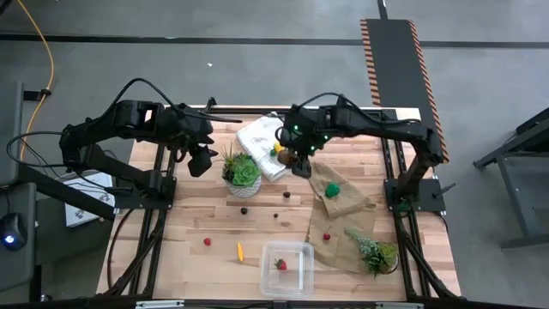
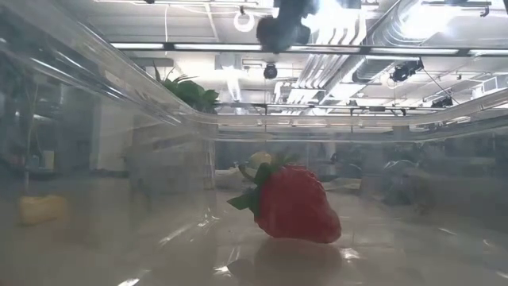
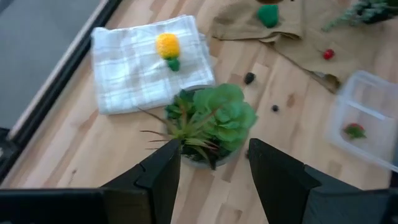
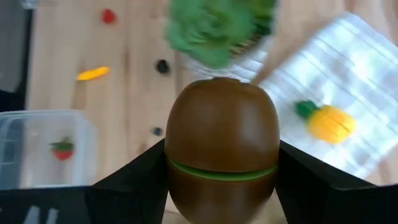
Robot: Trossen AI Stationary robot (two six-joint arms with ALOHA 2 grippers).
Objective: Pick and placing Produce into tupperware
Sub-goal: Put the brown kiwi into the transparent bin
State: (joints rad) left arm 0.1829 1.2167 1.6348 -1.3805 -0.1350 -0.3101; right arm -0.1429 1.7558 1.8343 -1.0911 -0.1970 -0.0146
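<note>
My right gripper is shut on a brown kiwi-like ball, above the table between the white cloth and the brown paper bag. My left gripper is open and hovers beside a potted succulent. The clear tupperware stands at the near edge with a red strawberry lying on its floor. A yellow lemon-like piece lies on the cloth and a green piece on the bag. An orange stick, red berries and dark berries lie on the wood. My right gripper pinches the kiwi-like ball between its two fingers, one on each side of its lower half, at the green band around it. The fingers come from above, slanting down. The ball is lifted clear of the table.
A second succulent lies on the bag's near right corner, with a red berry on the bag. The potted succulent stands between the two grippers. Bare wood shows left of the tupperware and around the orange stick.
</note>
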